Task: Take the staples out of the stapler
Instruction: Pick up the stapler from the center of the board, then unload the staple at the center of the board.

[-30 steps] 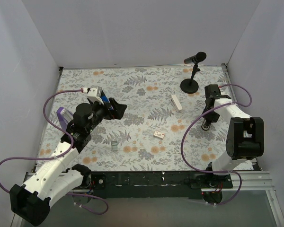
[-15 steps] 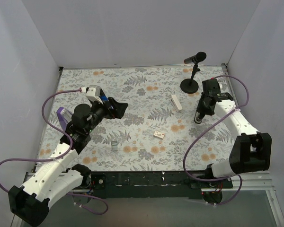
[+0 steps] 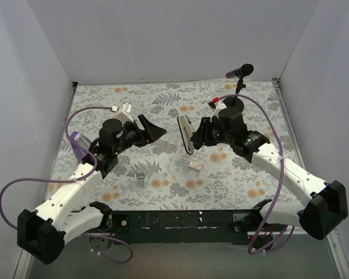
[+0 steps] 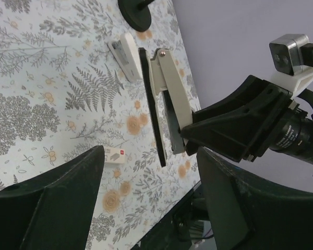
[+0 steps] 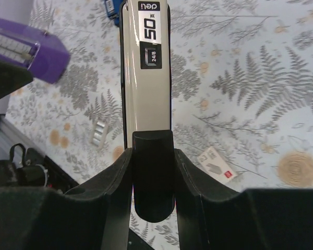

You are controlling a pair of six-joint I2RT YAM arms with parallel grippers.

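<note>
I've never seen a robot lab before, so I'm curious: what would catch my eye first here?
Most striking is the stapler, held up over the middle of the flowery table, pinched in the right claw. The left claw hangs open just to its left, holding nothing. A black microphone on a stand sits near the far right corner.

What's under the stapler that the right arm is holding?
Around the stapler in the right end effector, floral tablecloth shows. A small silver strip and small white box lie off to its sides. The patch directly below is covered by it.
</note>
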